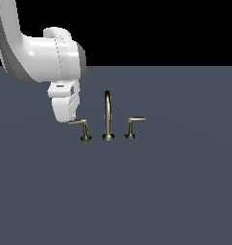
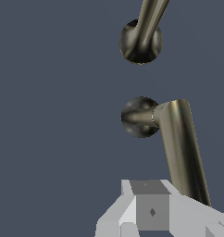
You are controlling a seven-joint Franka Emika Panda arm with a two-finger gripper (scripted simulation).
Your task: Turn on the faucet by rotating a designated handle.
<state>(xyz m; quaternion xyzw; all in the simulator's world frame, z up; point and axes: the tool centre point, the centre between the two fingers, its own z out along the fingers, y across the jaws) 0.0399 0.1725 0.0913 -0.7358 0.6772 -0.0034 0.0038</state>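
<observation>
The brass faucet has a tall arched spout [image 1: 107,115] in the middle and an L-shaped lever handle on either side. The designated handle [image 1: 82,128] is the one on the exterior view's left, and its lever points towards that side. My gripper [image 1: 70,118] hangs over the lever's free end and looks in contact with it. In the wrist view the designated handle [image 2: 181,143] runs from its round base [image 2: 138,116] to the side of my fingers [image 2: 151,208]. The fingers look closed together with nothing between them. The spout's base [image 2: 140,41] lies beyond.
The twin handle [image 1: 132,127] stands on the exterior view's right of the spout, its lever pointing right. The set stands on a flat dark grey-blue surface [image 1: 161,191]. My white arm [image 1: 36,52] fills the upper left of the exterior view.
</observation>
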